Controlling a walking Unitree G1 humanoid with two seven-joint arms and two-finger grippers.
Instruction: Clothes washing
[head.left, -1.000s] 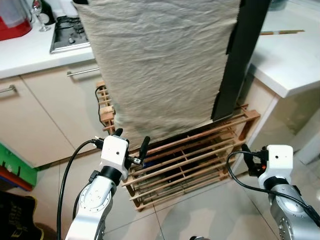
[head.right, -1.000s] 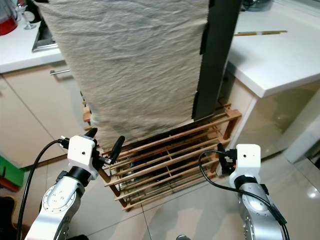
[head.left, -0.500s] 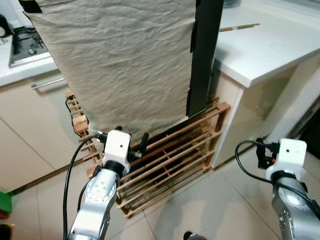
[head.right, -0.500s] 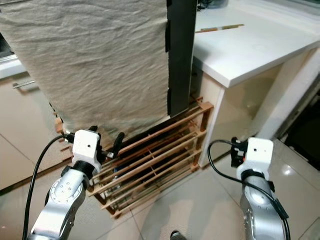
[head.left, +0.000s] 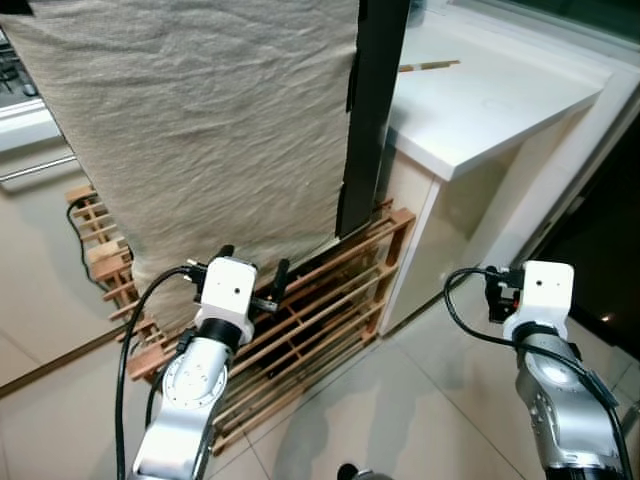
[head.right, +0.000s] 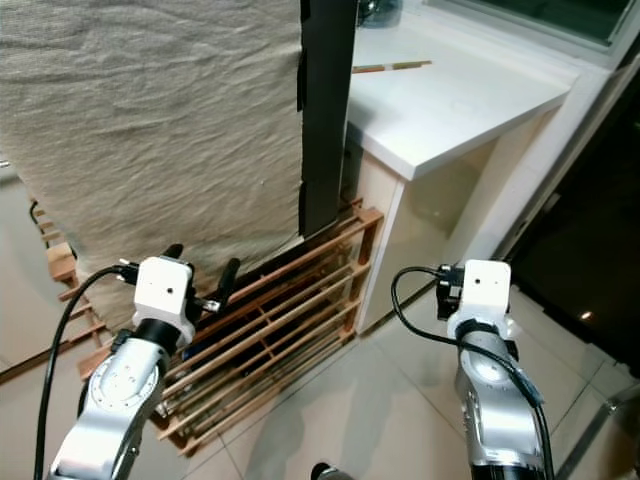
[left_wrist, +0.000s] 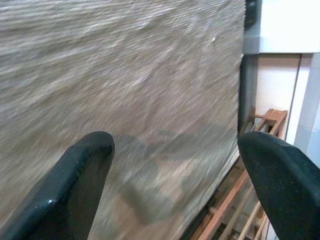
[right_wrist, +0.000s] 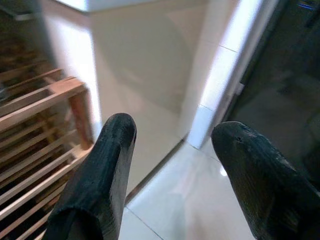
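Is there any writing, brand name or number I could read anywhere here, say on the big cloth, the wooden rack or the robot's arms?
None: no readable text.
Beige cloth: plain.
Wooden rack: bare slats.
White wrist housings: no legible marks.

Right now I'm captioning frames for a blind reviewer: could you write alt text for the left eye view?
A large beige cloth hangs over a wooden slatted rack beside a white counter. The left end effector, open, is raised near the cloth's lower edge; the right end effector is over the tiled floor.
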